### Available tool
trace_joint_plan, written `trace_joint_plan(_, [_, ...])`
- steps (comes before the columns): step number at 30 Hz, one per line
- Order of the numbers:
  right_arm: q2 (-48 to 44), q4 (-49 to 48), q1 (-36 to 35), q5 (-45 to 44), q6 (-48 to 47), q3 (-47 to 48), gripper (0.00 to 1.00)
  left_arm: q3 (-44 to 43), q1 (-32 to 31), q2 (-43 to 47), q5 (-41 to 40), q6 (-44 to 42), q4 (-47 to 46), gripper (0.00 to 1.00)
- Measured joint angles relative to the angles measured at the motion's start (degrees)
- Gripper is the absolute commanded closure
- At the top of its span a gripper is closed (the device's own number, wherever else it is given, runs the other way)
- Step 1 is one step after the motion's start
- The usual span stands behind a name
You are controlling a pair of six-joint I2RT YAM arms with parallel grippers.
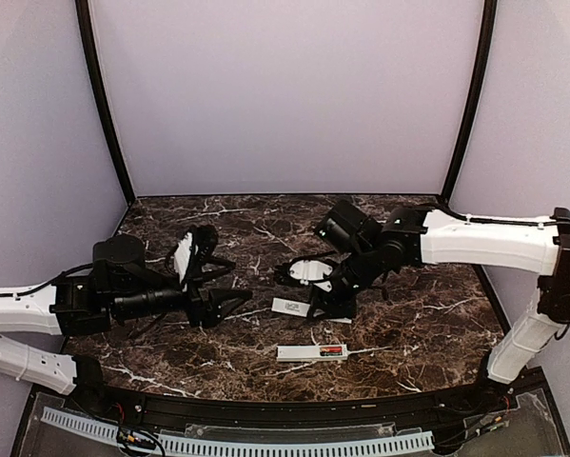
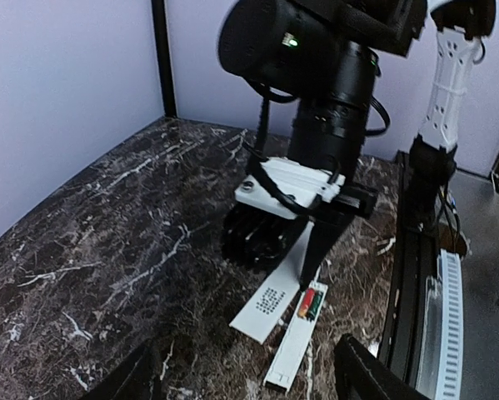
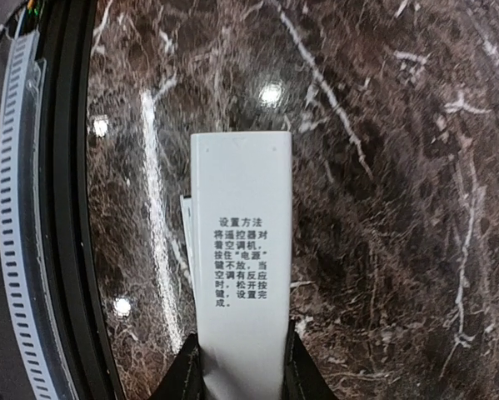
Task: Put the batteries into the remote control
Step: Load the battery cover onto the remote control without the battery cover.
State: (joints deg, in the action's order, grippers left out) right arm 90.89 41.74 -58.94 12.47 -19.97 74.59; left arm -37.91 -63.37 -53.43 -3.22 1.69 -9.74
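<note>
Three lilac walls (image 1: 285, 95) around dark marble table (image 1: 418, 314)

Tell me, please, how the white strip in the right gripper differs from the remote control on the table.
The white strip is pinched around its middle by the right gripper; the remote control lies free on the table. The strip is thin and flat with printed black text; the remote is thicker, with red batteries showing at one end. Both are white and elongated.

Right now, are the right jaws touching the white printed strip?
Touching. The right wrist view shows the white printed strip clamped in the right gripper, both edges against its jaws.
</note>
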Motion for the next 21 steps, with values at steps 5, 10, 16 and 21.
trace_joint_plan(5, [6.7,5.1,-0.4,-0.2,-2.5,-0.2,0.97,5.5,-0.5,-1.9,7.7,-6.0,0.1,0.3])
trace_joint_plan(10, [7.5,4.5,-2.0,-0.3,-4.1,-2.3,0.97,5.6,-0.9,-4.3,10.2,-9.1,0.0,0.27])
trace_joint_plan(16, [10.7,1.2,-2.4,-0.3,-4.8,-2.8,0.97,5.4,-0.9,-9.3,11.9,-12.4,0.8,0.25])
trace_joint_plan(21, [13.2,-1.5,-2.4,-0.3,-4.8,-3.2,0.96,5.3,-0.9,-9.7,11.8,-14.4,0.8,0.25])
